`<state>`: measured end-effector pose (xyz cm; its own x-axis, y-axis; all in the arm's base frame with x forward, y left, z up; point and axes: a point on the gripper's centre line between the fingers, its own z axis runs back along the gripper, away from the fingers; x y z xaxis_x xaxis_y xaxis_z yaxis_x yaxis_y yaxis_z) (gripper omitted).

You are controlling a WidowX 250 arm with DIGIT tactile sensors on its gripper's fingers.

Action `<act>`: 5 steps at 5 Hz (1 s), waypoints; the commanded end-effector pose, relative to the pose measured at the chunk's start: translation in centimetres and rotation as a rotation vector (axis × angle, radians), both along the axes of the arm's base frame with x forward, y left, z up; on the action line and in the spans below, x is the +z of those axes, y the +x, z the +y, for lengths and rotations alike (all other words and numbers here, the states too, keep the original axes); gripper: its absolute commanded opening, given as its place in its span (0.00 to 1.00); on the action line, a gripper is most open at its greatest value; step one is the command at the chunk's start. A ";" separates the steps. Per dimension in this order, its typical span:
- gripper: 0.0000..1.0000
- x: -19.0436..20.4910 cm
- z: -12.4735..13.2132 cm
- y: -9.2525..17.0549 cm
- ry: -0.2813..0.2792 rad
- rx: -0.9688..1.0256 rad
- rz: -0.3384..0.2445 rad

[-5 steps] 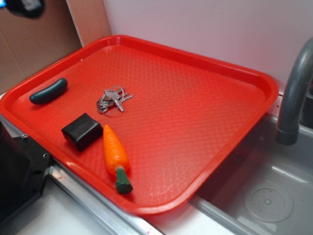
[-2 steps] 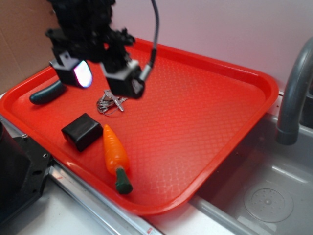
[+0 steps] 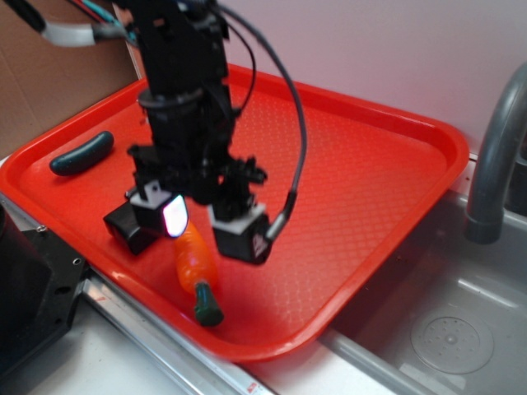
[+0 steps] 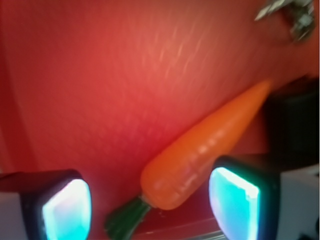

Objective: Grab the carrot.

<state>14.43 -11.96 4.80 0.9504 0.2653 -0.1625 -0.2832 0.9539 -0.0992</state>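
At the far left of the exterior view, a dark green sausage-shaped piece (image 3: 81,154) lies near the left rim of the red tray (image 3: 370,197), well apart from everything else. Further right, a black block (image 3: 125,226) sits on the tray floor, partly hidden behind the robot's finger on the left in this view. The claw (image 3: 207,226) hangs over the near part of the tray with its two fingers apart, one pad (image 3: 174,216) glowing pale and the other finger a dark block just right of it. Between and below them lies the carrot (image 3: 196,262), flat on the tray beside the black block, its orange body partly covered by the claw and its green stub top (image 3: 207,307) pointing toward the near rim. The fingers are not closed on it; whether either one touches it cannot be told from this view.

In the wrist view, the carrot (image 4: 205,150) runs diagonally between the two lit pads (image 4: 67,210), its thick end and green stub low in the picture and its tip reaching up to the right, next to the block (image 4: 292,125). A bit of metal (image 4: 287,12) shows, blurred, in the upper right corner.

At the far right of the exterior view stand a grey faucet (image 3: 498,156) and a grey sink (image 3: 445,329).
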 end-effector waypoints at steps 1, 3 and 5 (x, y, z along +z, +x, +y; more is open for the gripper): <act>1.00 -3.4 0.1 -1.0 -0.037 0.042 0.106; 0.00 -0.6 1.5 -0.1 -0.015 -0.081 0.001; 0.00 9.7 7.9 2.3 0.069 -0.297 -0.189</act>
